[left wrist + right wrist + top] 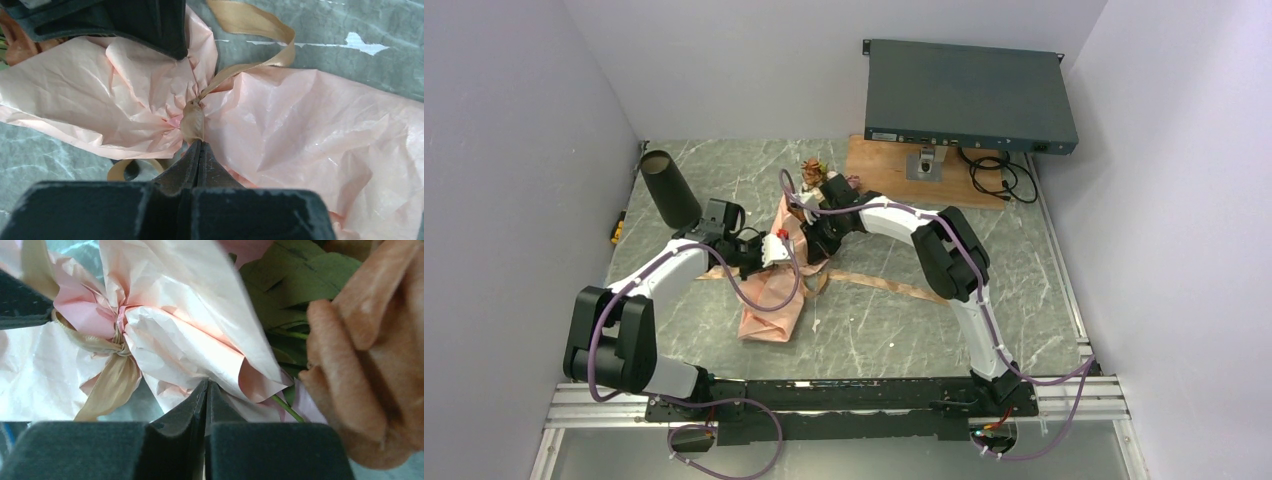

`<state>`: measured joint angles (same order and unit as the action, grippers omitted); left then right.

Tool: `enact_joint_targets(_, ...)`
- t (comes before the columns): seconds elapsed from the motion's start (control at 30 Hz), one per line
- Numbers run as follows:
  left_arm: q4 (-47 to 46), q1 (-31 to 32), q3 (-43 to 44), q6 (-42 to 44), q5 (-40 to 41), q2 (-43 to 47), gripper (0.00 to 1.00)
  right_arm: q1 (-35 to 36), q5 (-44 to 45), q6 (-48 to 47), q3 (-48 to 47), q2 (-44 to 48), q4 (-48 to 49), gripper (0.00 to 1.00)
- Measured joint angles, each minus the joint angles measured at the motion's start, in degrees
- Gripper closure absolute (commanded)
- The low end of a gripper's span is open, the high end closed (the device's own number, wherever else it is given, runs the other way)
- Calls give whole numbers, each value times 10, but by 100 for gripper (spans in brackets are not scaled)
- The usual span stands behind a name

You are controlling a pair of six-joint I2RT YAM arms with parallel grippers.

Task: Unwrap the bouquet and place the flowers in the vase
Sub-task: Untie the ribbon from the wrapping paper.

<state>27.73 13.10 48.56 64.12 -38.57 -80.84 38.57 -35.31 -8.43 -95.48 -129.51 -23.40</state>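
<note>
Bouquet lies on the table between both arms, left pincer clamped on its ribbon knot, right pincer pinching the paper edge: pull ribbon steadily while right anchors.

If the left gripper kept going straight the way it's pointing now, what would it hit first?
The tan ribbon knot cinching the pink paper. It sits right at the shut tips of the left gripper, so it would be pushed first; whether they already touch is hard to tell.
</note>
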Motion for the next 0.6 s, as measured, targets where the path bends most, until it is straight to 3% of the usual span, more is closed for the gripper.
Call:
enact_joint_targets(0.13,5,0,-12,18,-2,0,100,0,-31,3,0,5,-31,80)
enact_joint_targets(0.6,9,0,-13,43,-5,0,100,7,-88,97,-51,43,2,89)
